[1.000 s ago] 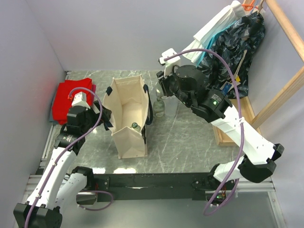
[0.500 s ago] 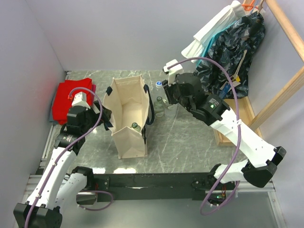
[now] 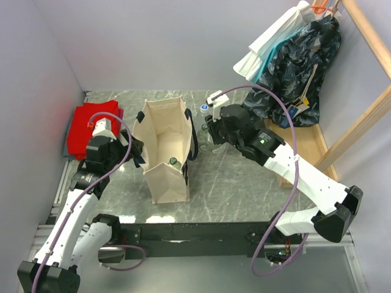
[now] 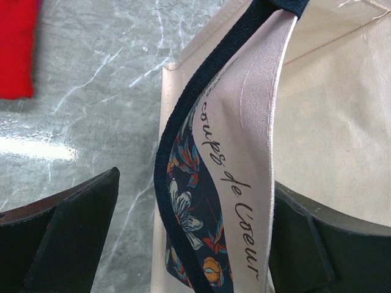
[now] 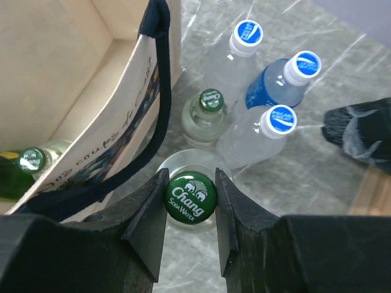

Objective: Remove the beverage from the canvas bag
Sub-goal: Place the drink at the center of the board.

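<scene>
Right claw (image 5: 190, 183) is pinching the soda bottle (image 5: 190, 199) by its cap; left claw (image 4: 195, 183), gaping, is straddling the canvas bag (image 4: 330, 122), likely steadying it.

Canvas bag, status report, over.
Right hand shut on green-capped glass soda bottle beside beige canvas bag. Left hand open, straddling bag rim. Another green bottle inside.

You've got a beige canvas bag (image 3: 162, 134) with navy straps (image 5: 160, 91) and a floral print (image 4: 189, 201), a red cloth (image 3: 91, 125), a grey marbled worktop (image 3: 244, 177), a green-capped Chang bottle (image 5: 190, 196), and three blue-and-white-capped bottles (image 5: 278, 119).
</scene>
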Available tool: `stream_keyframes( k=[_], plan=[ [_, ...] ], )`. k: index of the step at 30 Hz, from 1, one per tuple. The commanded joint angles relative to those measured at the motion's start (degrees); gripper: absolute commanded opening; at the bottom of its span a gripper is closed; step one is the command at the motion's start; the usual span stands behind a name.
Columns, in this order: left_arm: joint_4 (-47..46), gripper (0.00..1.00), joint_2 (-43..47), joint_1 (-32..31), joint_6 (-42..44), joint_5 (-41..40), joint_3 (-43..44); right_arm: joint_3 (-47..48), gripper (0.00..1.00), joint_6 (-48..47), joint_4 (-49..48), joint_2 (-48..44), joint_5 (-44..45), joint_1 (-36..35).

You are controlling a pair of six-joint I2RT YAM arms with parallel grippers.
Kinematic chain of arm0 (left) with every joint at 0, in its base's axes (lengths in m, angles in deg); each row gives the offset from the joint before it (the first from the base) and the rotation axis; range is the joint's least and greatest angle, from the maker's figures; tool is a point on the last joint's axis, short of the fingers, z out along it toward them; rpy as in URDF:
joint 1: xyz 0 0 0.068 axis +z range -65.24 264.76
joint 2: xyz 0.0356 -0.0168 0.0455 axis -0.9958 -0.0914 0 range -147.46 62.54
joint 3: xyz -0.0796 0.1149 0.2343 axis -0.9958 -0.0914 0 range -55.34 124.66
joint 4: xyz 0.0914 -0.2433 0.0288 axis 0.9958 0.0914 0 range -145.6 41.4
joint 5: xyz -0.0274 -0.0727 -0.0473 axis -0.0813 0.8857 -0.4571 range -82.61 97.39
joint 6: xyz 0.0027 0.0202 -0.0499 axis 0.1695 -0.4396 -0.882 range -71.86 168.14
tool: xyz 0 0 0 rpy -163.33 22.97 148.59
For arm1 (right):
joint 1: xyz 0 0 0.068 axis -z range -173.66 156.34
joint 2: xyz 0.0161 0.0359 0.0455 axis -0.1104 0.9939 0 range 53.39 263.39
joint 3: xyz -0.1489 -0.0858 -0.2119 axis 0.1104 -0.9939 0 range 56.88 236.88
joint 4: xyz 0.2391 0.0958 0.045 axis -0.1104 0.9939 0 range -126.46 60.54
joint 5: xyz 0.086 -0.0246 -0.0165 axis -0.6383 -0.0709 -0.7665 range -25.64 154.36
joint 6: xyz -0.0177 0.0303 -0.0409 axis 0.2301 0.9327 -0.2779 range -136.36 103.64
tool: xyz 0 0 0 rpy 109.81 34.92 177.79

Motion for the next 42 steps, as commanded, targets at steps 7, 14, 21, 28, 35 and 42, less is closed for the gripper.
stream_keyframes(
  k=[7, 14, 21, 28, 35, 42],
  plan=[
    [-1.04, 0.96, 0.15, -0.28, 1.17, 0.43, 1.82, -5.72, 0.00, 4.67, -19.02, -3.99, -3.25, 2.25],
    [-0.96, 0.96, 0.59, -0.28, 0.99, 0.17, 1.56, -9.85, 0.00, 6.34, -23.67, -3.64, -4.31, 2.70],
    [-0.96, 0.96, 0.42, -0.20, 1.08, 0.26, 1.65, -14.51, 0.00, 7.66, -28.34, -3.90, -4.13, 2.87],
    [-0.87, 0.96, 0.42, -0.28, 1.08, 0.17, 1.74, -17.50, 0.00, 9.33, -31.94, -2.67, -3.26, 2.96],
    [-0.78, 0.96, 0.15, -0.20, 1.00, 0.08, 1.74, -19.97, 0.00, 9.33, -35.37, -0.57, -1.58, 3.05],
    [-0.87, 0.96, 0.15, -0.20, 1.08, -0.09, 1.65, -24.71, 0.00, 8.80, -42.22, -0.04, -0.87, 2.96]
  ],
)
